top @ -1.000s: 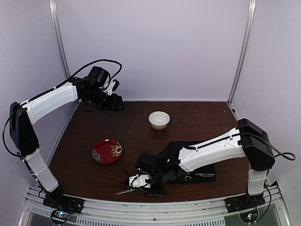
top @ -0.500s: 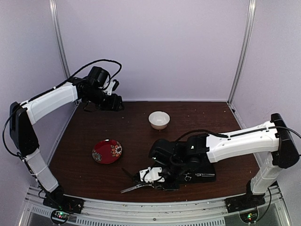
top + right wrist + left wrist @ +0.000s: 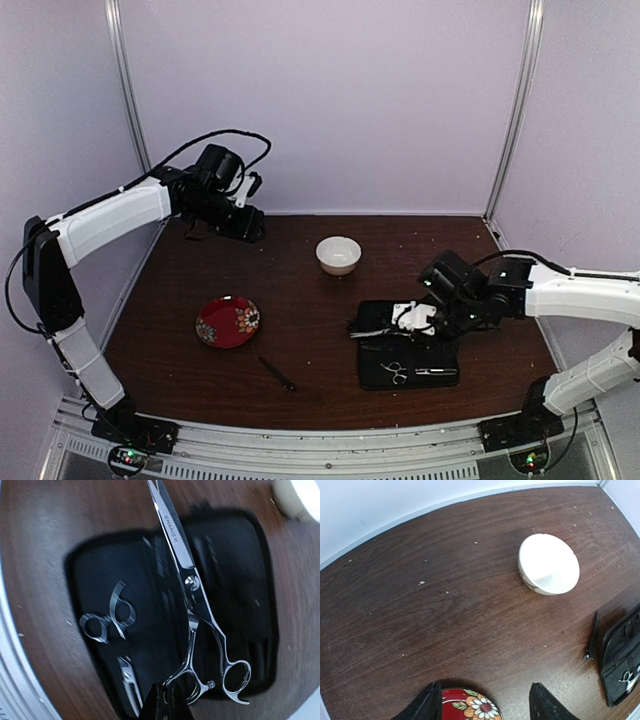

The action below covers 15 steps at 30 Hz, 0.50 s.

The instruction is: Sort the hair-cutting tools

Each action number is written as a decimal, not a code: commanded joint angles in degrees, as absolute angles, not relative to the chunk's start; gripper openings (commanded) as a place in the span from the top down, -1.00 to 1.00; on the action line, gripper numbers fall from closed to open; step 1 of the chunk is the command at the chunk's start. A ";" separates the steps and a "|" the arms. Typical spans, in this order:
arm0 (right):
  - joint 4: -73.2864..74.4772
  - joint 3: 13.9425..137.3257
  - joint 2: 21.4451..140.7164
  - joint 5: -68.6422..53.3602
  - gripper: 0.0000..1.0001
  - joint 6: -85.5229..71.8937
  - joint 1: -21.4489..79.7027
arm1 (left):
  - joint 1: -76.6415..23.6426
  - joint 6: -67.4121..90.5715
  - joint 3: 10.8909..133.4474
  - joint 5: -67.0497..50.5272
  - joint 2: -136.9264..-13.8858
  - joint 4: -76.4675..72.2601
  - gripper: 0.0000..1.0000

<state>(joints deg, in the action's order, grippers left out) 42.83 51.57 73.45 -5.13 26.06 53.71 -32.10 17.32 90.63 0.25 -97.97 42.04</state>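
Note:
My right gripper point(image 3: 415, 318) is shut on a ring handle of the longer silver scissors point(image 3: 372, 327) and holds them just above the flat black case point(image 3: 440, 352). In the right wrist view the long scissors point(image 3: 186, 575) hang across the case point(image 3: 240, 555), pinched at the gripper point(image 3: 167, 702). The smaller silver scissors point(image 3: 395, 372) lie on the case, also seen in the right wrist view point(image 3: 107, 620). The thin black stick point(image 3: 277, 374) lies on the table near the front. My left gripper point(image 3: 245, 222) is open and empty, high at the back left.
A red patterned plate point(image 3: 228, 321) sits left of centre, and a white bowl point(image 3: 338, 254) sits at the back centre. The left wrist view shows the bowl point(image 3: 549, 564), the plate point(image 3: 470, 706), the stick point(image 3: 592, 636) and the case edge point(image 3: 622, 650).
My right arm has swung from the table's front centre to the right, carrying the long scissors over the black case. The black stick stays where it was. The left arm has barely moved.

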 commanded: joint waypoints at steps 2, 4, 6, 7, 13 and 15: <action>47.39 43.48 64.62 7.65 1.00 29.07 43.18 | -39.19 14.25 90.47 3.96 -100.76 40.46 -0.23; 48.69 40.57 61.81 10.90 1.00 29.83 40.55 | -41.94 15.93 89.85 7.06 -101.95 40.44 -0.21; 49.49 37.69 59.69 13.63 1.00 30.15 38.66 | -43.95 17.80 89.01 6.40 -103.45 40.43 -0.12; 49.95 36.59 58.92 14.50 1.00 30.39 37.92 | -44.51 18.62 88.54 4.46 -104.13 40.44 0.02; 51.75 34.67 58.48 15.11 1.00 31.89 36.48 | -49.05 18.98 84.47 -3.94 -105.16 39.20 0.87; 51.72 34.57 59.42 14.69 1.00 32.67 36.47 | -50.92 18.91 84.09 -4.56 -105.33 39.30 1.00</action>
<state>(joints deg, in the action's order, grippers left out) 51.18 34.44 58.87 12.53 30.92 36.86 -47.57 18.98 84.77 -0.78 -105.62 41.36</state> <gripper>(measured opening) 0.010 0.045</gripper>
